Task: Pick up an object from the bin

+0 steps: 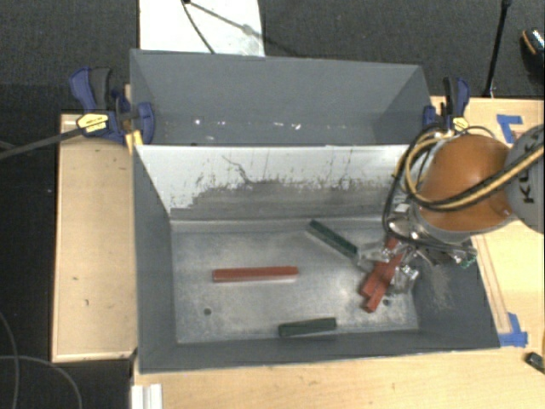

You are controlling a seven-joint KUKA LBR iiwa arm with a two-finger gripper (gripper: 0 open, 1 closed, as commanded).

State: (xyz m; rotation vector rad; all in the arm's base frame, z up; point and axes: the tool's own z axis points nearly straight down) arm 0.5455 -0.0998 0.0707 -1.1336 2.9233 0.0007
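The scuffed grey metal bin [213, 313] sits low. At its four o'clock a reddish-brown block [372, 290] lies tilted under the gripper [390, 267]; clamped or not, I cannot tell. It looks stiff and light, best pinched across its narrow sides.

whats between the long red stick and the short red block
Camera view: bare bin floor between the long red stick and the short red block; a dark green stick lies just behind that stretch.
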